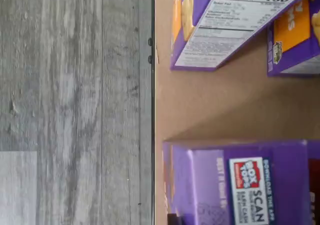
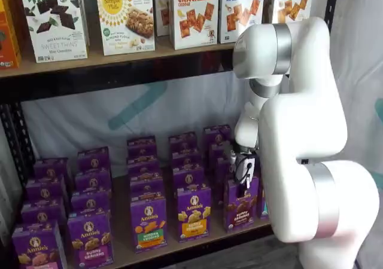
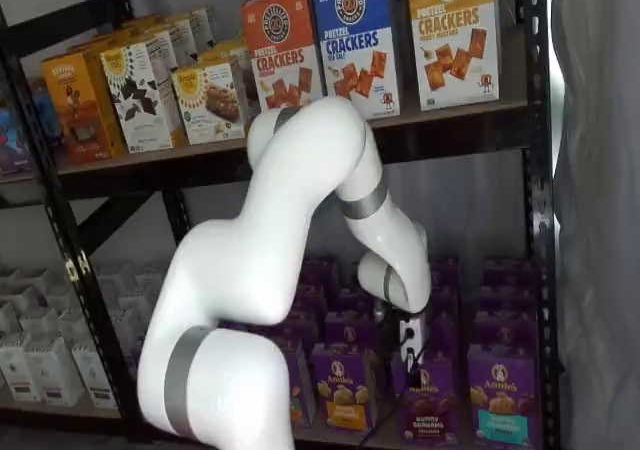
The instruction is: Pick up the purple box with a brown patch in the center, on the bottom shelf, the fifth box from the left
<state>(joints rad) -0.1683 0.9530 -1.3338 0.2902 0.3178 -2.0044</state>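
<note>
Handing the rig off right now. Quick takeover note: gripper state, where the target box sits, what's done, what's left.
Gripper: down at the top of the purple box; whether the fingers are open or closed on it cannot be told from these views.
Purple box: upright in the front row of the bottom shelf, also seen at, partly behind the arm.
Done: arm reached in and lined up over the box.
Left: confirm the grip, lift the box clear of its neighbours, draw it out of the shelf. The box is not yet lifted; it sits on the board.
</note>
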